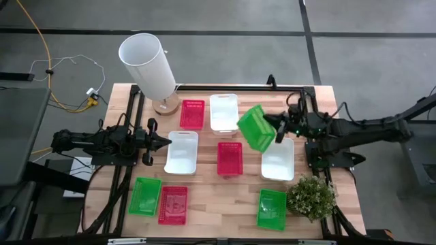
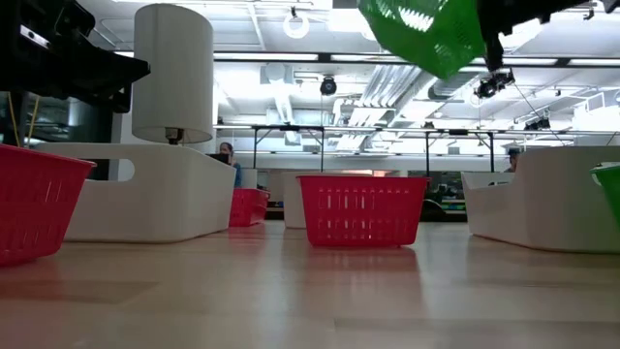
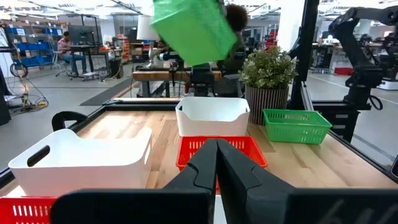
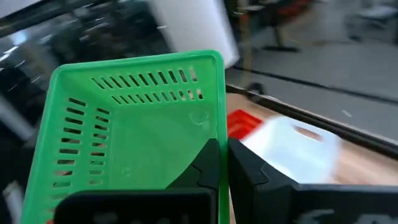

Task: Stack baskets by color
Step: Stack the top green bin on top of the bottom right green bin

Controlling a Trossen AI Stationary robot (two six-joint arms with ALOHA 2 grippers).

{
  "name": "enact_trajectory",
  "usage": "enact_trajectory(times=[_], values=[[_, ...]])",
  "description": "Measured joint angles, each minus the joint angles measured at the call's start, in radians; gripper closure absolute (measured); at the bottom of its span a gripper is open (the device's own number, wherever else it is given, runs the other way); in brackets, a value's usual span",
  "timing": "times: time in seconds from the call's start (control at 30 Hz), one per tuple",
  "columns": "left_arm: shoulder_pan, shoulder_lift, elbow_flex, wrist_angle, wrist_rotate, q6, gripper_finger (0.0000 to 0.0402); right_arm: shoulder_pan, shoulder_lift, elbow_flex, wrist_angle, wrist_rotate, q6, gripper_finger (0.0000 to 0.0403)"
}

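Note:
My right gripper [image 4: 222, 144] is shut on a green basket [image 1: 256, 128], held high over the table's far right; the low view shows the basket [image 2: 426, 34] tilted and well above the table. My left gripper [image 1: 167, 141] waits shut and level at the table's left, touching nothing. Standing on their bottoms on the table are three red baskets [image 1: 192, 113] [image 1: 229, 158] [image 1: 173, 204], three white baskets [image 1: 223, 111] [image 1: 182, 151] [image 1: 278, 160] and two more green baskets [image 1: 145, 196] [image 1: 271, 208]. My right gripper pinches one side wall of the green basket near its rim [image 4: 219, 124], one finger inside the basket and one outside. The fingers come nearly level from the table's right. The basket is lifted clear of the table and tilted, with its open side facing the wrist.
A tall white cylinder [image 1: 148, 64] stands at the far left corner. A small potted plant [image 1: 311, 197] stands at the near right, beside a green basket. Bare wood lies along the near edge between the red and the green basket.

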Motion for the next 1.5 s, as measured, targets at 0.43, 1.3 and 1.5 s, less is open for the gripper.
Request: enact_trajectory(times=[0.43,1.3,1.5], values=[[0.0,0.0,0.0,0.0,0.0,0.0,0.0401,0.19,0.167,-0.066,0.304,-0.065,-0.307,0.0403],[0.0,0.0,0.0,0.0,0.0,0.0,0.0401,0.277,0.239,0.02,0.253,0.01,-0.305,0.0403],[0.0,0.0,0.0,0.0,0.0,0.0,0.0401,0.383,0.358,0.409,-0.411,0.108,0.055,0.0403]])
